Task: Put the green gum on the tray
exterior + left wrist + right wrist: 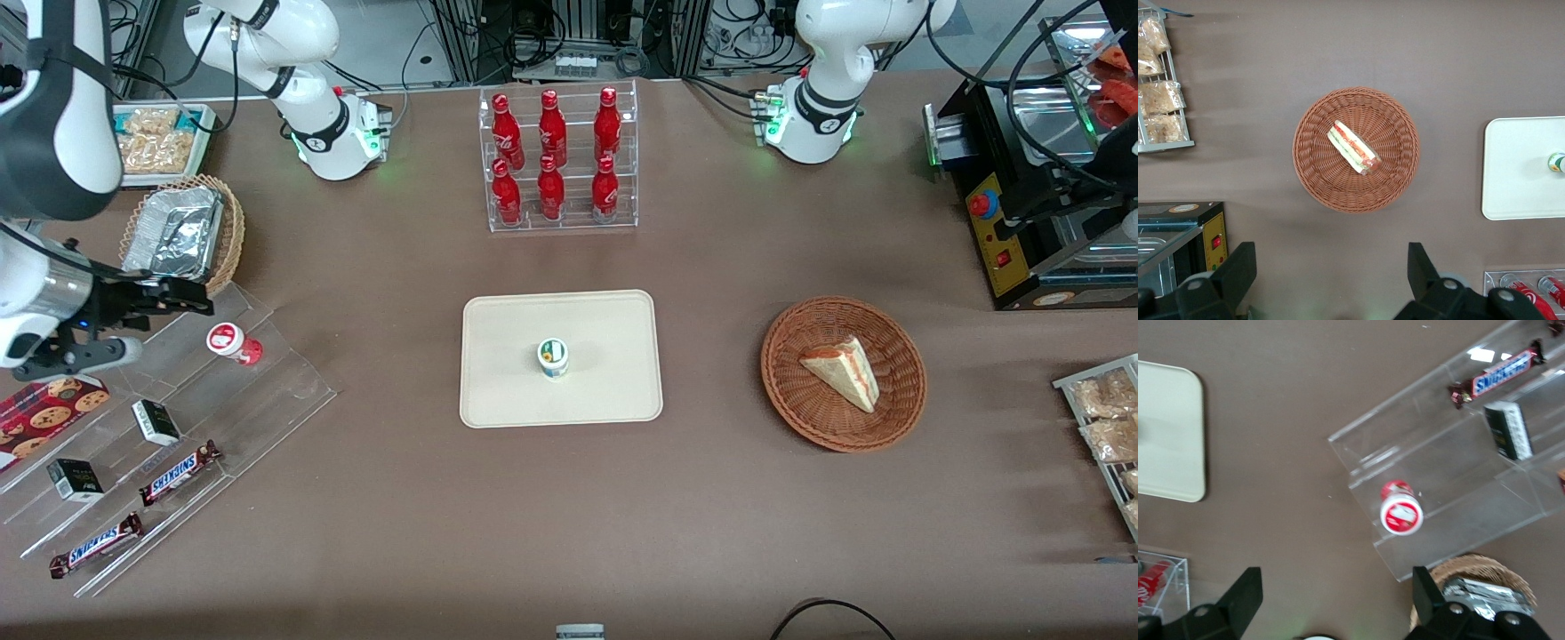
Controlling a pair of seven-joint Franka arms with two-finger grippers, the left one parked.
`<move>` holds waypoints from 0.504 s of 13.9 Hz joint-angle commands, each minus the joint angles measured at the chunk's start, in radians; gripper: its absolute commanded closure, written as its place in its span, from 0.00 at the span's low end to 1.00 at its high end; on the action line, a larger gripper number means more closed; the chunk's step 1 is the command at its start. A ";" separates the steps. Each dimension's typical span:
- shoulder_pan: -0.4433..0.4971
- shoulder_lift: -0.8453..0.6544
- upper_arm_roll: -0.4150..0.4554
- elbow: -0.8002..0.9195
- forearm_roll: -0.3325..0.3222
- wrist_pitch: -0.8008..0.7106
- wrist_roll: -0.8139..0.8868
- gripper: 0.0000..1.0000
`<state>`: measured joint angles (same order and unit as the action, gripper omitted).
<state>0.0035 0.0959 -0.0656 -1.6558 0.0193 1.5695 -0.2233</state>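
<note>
The green gum, a small bottle with a green-and-white lid, stands upright on the cream-beige tray near its middle. It also shows at the edge of the left wrist view, on the tray. My gripper hangs above the clear stepped shelf at the working arm's end of the table, well away from the tray. It is open and empty, with bare table between its fingers. A corner of the tray shows in the right wrist view; the gum does not.
A red-lidded bottle stands on the clear stepped shelf, which also holds Snickers bars and small boxes. A wicker basket with foil lies farther back. A cola bottle rack and a sandwich basket flank the tray.
</note>
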 commanded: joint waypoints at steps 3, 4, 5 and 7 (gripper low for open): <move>-0.034 -0.096 0.020 -0.030 -0.045 -0.089 0.001 0.00; -0.036 -0.111 0.020 -0.030 -0.045 -0.110 0.004 0.00; -0.036 -0.126 0.018 -0.030 -0.047 -0.127 0.005 0.00; -0.039 -0.156 0.018 -0.028 -0.048 -0.161 0.007 0.00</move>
<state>-0.0192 -0.0097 -0.0623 -1.6563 -0.0094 1.4346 -0.2221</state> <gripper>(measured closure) 0.000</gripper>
